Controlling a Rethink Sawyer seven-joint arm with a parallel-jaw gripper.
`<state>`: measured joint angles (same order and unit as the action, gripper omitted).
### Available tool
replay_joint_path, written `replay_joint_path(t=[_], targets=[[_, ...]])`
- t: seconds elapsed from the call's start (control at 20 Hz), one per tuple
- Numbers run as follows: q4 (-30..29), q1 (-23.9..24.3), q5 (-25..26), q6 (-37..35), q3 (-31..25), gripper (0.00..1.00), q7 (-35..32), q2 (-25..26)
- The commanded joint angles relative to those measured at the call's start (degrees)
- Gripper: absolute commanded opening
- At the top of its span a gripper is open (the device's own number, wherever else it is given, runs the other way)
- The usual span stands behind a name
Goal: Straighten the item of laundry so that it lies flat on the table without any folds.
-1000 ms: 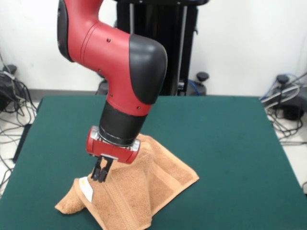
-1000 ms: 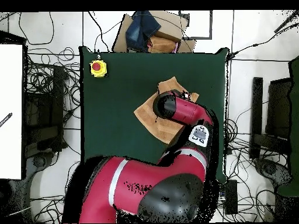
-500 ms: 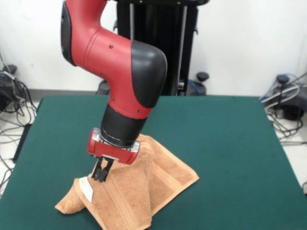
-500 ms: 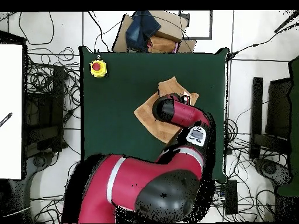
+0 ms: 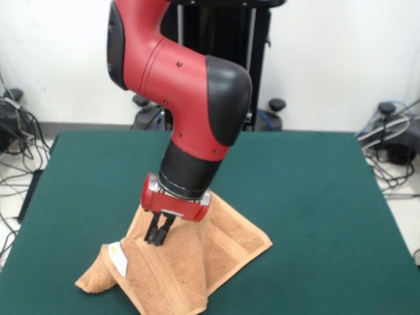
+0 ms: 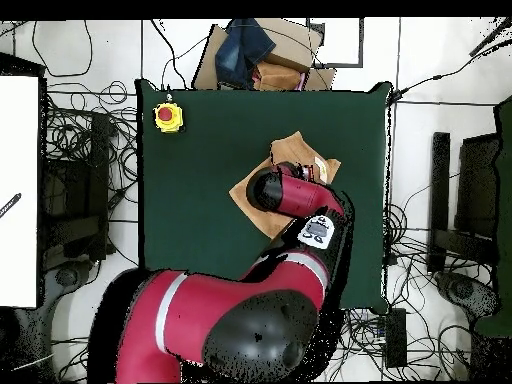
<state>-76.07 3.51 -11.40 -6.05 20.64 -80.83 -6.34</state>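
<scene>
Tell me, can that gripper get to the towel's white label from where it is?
Probably yes: the gripper hangs just above the towel, and the label lies uncovered close beside it.

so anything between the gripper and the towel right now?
Nothing visible. The gripper hangs just over the rumpled towel, its tips a little above the cloth, with only bare green table around. The red button box sits at a far corner.

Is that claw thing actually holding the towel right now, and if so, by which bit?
The gripper is closed, its tips just over the towel near the middle fold, above the white label. No cloth is pinched between them.
</scene>
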Motion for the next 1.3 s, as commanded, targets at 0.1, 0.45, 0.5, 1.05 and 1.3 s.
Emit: replay_joint_path(t=[0.1, 0.45, 0.5, 1.05, 1.3], targets=[[-5.68, -0.72, -1.11, -1.44, -1.71, 0.00, -13.62, 0.01], [-5.05, 1.50, 0.16, 0.30, -3.93, 0.00, -11.88, 0.45], [-4.76, 1.06, 0.29, 0.80, -3.44, 0.00, -11.87, 0.94], [3.64, -9.91, -4.55, -5.60, 11.02, 0.00, -13.98, 9.95], [4.99, -12.33, -6.00, -6.16, 14.91, 0.00, -14.78, 12.85]])
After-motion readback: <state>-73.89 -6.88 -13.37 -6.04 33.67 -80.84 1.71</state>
